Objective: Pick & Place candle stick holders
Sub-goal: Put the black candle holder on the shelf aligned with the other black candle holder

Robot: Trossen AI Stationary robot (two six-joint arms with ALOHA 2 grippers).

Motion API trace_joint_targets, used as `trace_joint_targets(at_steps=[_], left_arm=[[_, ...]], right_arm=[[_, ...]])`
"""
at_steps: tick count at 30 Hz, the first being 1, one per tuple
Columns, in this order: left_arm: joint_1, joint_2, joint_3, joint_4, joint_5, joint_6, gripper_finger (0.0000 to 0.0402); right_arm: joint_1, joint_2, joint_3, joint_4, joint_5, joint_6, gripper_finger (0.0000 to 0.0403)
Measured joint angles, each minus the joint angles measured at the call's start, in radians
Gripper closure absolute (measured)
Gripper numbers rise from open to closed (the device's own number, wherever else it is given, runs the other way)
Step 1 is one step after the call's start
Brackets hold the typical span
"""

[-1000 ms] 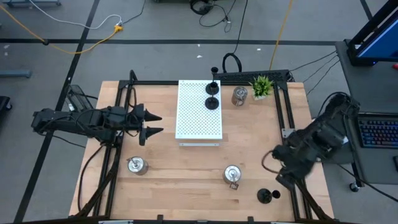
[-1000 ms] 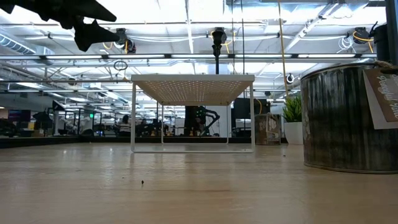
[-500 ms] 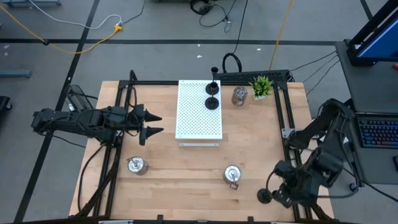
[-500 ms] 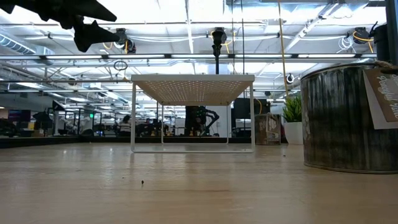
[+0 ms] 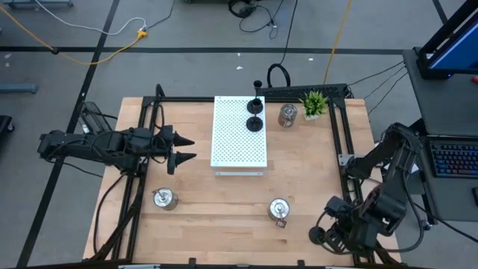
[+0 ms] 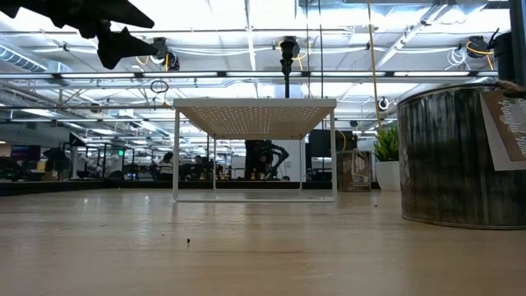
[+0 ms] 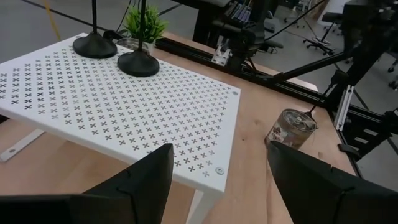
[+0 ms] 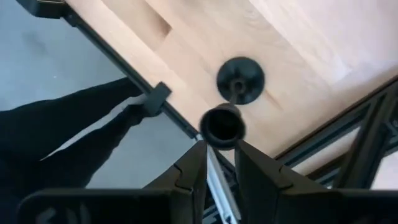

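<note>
Right end effector (image 8: 217,163): over the tabletop's (image 5: 224,202) near right corner, fingers almost closed above a black candle stick holder (image 8: 233,102), whose cup sits just at their tips.
Left end effector (image 5: 185,149): waiting beside the white board (image 5: 239,142), fingers apart, holding nothing.
On the board: two black holders (image 5: 255,112).

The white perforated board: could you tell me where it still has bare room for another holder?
The white board is bare over its middle and near end. Only the far end, toward the green plant, is crowded, with two black holders one behind the other.
</note>
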Motion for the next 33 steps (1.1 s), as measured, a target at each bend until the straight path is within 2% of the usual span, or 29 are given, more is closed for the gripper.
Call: trace_joint_targets(at_steps=[11,23,33], left_arm=[[0.000,0.000,0.000,0.000,0.004,-0.008,0.0133],[0.000,0.000,0.000,-0.001,0.004,-0.010,0.0133],[0.000,0.000,0.000,-0.001,0.004,-0.003,0.0133]], right_arm=[[0.002,0.014,0.000,-0.030,-0.001,0.000,0.0327],[0.002,0.014,-0.001,-0.054,-0.001,-0.005,0.0279],[0.002,0.013,-0.023,-0.051,-0.003,-0.009,0.0285]])
